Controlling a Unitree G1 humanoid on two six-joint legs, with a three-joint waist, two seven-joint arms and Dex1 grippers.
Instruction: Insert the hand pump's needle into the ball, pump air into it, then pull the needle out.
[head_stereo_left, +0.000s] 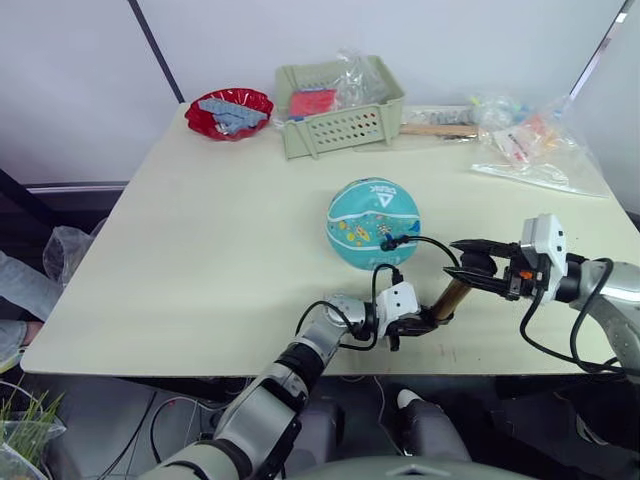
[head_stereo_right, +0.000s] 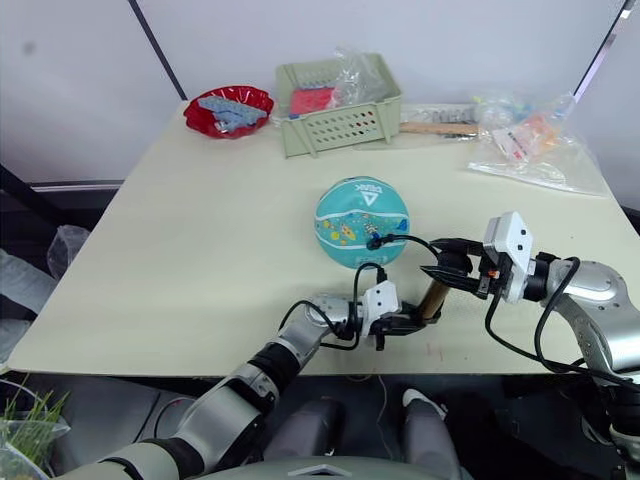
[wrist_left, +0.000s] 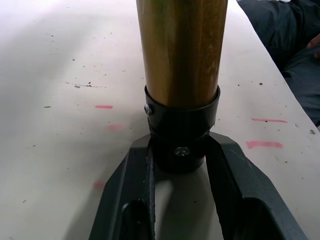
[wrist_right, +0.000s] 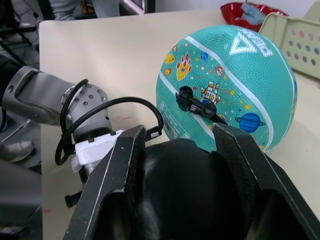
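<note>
I am viewing a cream rectangular table (head_stereo_left: 220, 250) with the teal rubber ball with white stripes, cartoon prints and a white triangle logo (head_stereo_left: 373, 223) sitting near its middle, toward the near edge.

The slim gold-bronze metal hand pump with black end caps (head_stereo_left: 451, 298) is lying tilted between the two grippers, just in front of the ball and to its right.

The left gripper (head_stereo_left: 425, 322) is clamping the pump's lower black end cap; in the left wrist view its two black fingers (wrist_left: 135, 200) are pressing against both sides of that cap (wrist_left: 182, 135), set narrow around it.

The right gripper (head_stereo_left: 462, 264) is sitting at the pump's upper end, its fingers (wrist_right: 112, 185) flanking the black T-handle (wrist_right: 180, 200) on either side. I am reading contact on both sides, so I am taking this as a hold on the handle.

The thin black hose (head_stereo_left: 430, 241) is arching from the pump's upper end to the ball, ending in a black fitting (wrist_right: 192, 102) that is touching the ball's surface. The metal needle itself is too small for me to make out.

At the far edge, a red bowl (head_stereo_left: 229, 111) of grey-blue pieces is standing beside a pale green perforated plastic basket (head_stereo_left: 340, 127). Clear plastic bags (head_stereo_left: 525, 140) are lying at the far right.
</note>
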